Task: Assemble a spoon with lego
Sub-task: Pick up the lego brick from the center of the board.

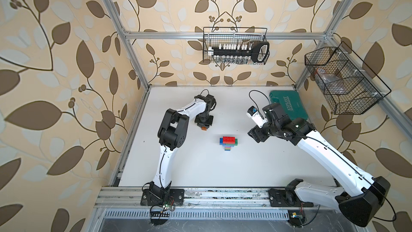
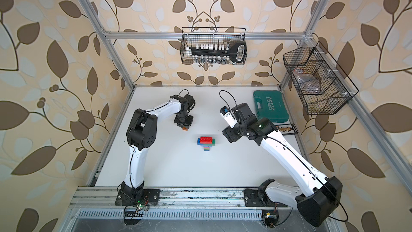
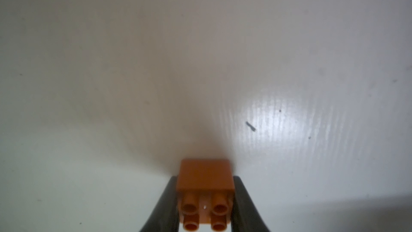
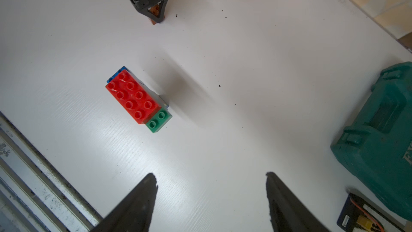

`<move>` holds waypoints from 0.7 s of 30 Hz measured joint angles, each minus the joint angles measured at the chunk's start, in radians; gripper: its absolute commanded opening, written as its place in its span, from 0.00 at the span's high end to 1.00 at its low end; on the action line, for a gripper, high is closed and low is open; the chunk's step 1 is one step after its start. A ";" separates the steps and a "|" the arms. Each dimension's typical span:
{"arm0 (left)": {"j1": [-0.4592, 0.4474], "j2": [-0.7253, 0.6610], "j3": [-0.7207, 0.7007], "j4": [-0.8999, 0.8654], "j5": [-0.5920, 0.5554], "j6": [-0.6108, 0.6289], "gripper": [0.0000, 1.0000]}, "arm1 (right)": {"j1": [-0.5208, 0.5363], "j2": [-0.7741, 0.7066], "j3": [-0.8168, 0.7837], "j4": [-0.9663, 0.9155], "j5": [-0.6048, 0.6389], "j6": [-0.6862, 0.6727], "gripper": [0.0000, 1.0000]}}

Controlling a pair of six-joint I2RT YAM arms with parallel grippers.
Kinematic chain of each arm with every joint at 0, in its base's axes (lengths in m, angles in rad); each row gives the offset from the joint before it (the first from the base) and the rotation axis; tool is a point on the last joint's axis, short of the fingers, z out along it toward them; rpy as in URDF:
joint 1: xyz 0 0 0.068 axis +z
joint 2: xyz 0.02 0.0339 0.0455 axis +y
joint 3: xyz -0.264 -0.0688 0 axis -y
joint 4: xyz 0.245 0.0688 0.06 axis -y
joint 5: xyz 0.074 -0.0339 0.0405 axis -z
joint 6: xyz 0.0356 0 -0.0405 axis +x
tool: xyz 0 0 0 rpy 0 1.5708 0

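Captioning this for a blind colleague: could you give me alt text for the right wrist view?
Brick stack, red brick on top, green brick and blue brick jutting out beneath, on a white table ahead of the right gripper, fingers apart. Beyond it the left gripper holds an orange brick; a teal case lies to one side.

A teal tool case [image 1: 289, 104] lies on the white table [image 1: 245, 170].
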 measured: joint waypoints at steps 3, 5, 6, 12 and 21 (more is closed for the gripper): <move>-0.009 -0.031 0.019 -0.035 -0.004 0.038 0.71 | -0.035 -0.003 -0.055 0.060 -0.026 0.072 0.21; -0.011 -0.069 0.051 -0.069 -0.005 0.074 0.70 | -0.055 -0.005 -0.100 0.086 -0.053 0.124 0.21; -0.011 -0.084 0.066 -0.080 -0.004 0.092 0.69 | -0.062 -0.003 -0.111 0.090 -0.063 0.147 0.21; -0.011 -0.200 0.145 -0.155 0.048 0.232 0.97 | -0.085 0.080 -0.116 0.096 -0.095 0.249 0.21; -0.050 -0.221 0.341 -0.314 0.085 0.383 1.00 | -0.111 0.073 -0.116 0.094 -0.095 0.282 0.20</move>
